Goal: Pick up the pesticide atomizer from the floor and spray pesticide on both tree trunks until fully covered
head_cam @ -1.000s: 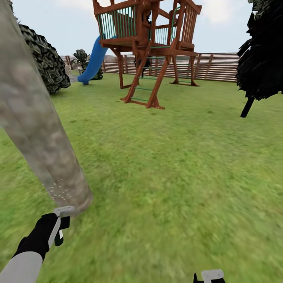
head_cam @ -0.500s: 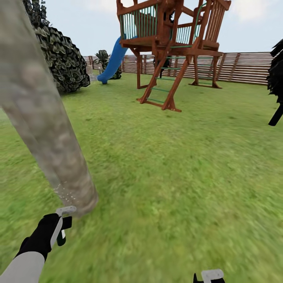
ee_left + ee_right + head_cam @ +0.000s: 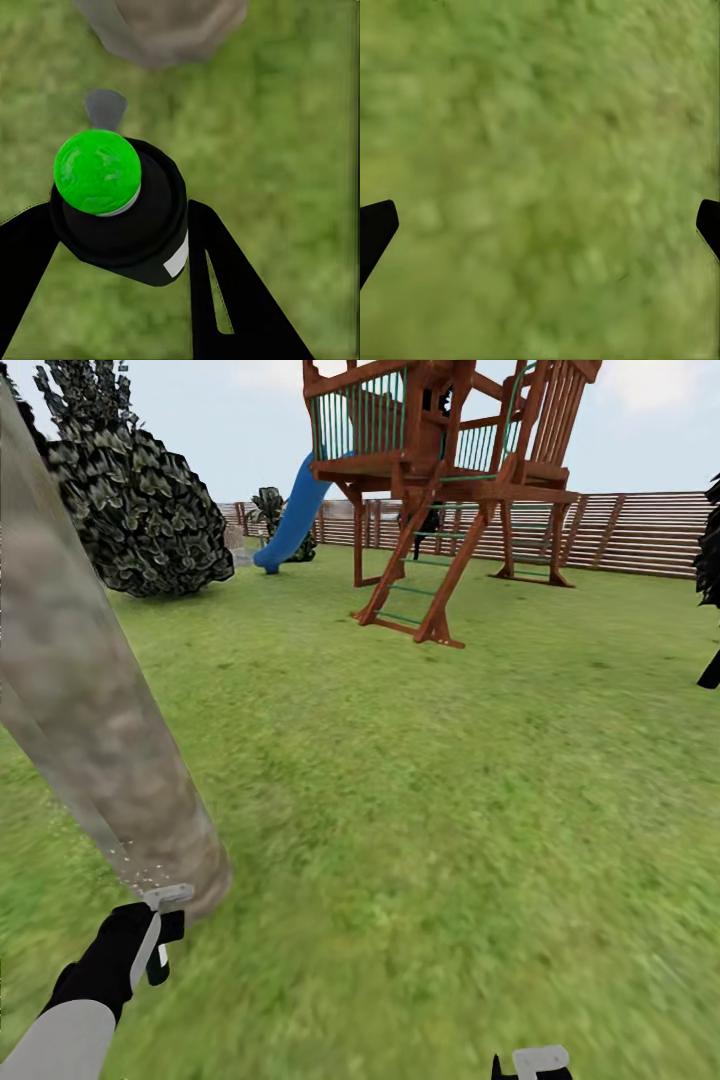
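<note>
Tree trunk (image 3: 90,740): a thick mottled beige-grey column leaning across the left edge of the head view, its foot planted in the lawn (image 3: 420,810) just ahead of the left gripper.
Pesticide (image 3: 140,865): fine white speckles low on the trunk, near its base.
Left gripper (image 3: 158,940): closed around the pesticide atomizer (image 3: 124,217), a dark bottle with a white label; in the left wrist view its cap reads bright green, and a black finger (image 3: 225,292) presses against each side of it.
Left arm: reaches forward from the lower left corner of the head view, white sleeve and black wrist, gripper angled towards the trunk foot.
Open room: bare grass spreads from the trunk across the middle to the right edge.
Bush (image 3: 150,520): dark and rounded, behind the trunk, upper left.
Play tower (image 3: 440,480): brown wood with a blue slide (image 3: 292,510), well away at the far middle.
Fence (image 3: 640,530): brown slats closing the far edge of the lawn.
Right gripper (image 3: 535,1065): at the bottom edge over grass; in the right wrist view its fingertips (image 3: 375,229) sit wide apart, holding nothing.
</note>
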`<state>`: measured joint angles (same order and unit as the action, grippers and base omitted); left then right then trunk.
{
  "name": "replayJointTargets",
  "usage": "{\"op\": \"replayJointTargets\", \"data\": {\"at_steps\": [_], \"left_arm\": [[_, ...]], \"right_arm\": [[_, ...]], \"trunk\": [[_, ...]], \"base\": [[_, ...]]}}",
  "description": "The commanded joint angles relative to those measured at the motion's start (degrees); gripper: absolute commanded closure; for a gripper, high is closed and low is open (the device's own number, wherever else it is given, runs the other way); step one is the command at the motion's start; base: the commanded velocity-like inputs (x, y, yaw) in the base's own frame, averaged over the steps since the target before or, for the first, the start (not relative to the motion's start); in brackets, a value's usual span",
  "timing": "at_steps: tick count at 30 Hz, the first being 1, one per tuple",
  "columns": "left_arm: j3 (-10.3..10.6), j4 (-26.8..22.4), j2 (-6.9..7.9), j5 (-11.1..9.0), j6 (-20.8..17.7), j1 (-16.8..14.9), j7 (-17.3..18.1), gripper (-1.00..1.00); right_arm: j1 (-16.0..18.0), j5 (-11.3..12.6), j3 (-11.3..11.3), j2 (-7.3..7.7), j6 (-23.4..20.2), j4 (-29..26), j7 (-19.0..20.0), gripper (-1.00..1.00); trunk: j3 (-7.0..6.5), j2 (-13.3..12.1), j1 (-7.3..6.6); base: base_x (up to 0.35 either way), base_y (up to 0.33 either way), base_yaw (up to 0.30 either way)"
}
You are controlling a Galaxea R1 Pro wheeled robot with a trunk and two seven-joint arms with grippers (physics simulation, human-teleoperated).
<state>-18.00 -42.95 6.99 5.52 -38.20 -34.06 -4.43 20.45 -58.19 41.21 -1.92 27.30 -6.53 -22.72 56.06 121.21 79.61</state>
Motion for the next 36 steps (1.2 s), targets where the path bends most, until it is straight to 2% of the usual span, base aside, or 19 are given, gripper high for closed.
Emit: {"op": "replayJointTargets", "data": {"at_steps": [1, 12, 20, 36], "left_arm": [[-0.1, -0.1, -0.09, 0.6, -0.3, 0.0, 0.2, 1.0], [-0.1, -0.1, -0.23, 0.6, -0.3, 0.0, 0.2, 1.0], [-0.1, -0.1, -0.23, 0.6, -0.3, 0.0, 0.2, 1.0], [-0.1, -0.1, -0.23, 0.6, -0.3, 0.0, 0.2, 1.0]], "right_arm": [[0.0, -0.6, 0.4, -0.02, 0.1, 0.0, -0.2, -1.0], [0.0, -0.6, 0.5, -0.02, 0.1, 0.0, -0.2, -1.0], [0.0, -0.6, 0.5, -0.02, 0.1, 0.0, -0.2, -1.0], [0.0, -0.6, 0.5, -0.02, 0.1, 0.0, -0.2, -1.0]], "trunk": [[0.05, 0.0, 0.01], [0.05, 0.0, 0.01], [0.05, 0.0, 0.01], [0.05, 0.0, 0.01]], "base": [[0.144, -0.245, 0.235], [0.145, -0.245, 0.264], [0.115, -0.261, 0.043], [0.114, -0.27, 0.272]]}}
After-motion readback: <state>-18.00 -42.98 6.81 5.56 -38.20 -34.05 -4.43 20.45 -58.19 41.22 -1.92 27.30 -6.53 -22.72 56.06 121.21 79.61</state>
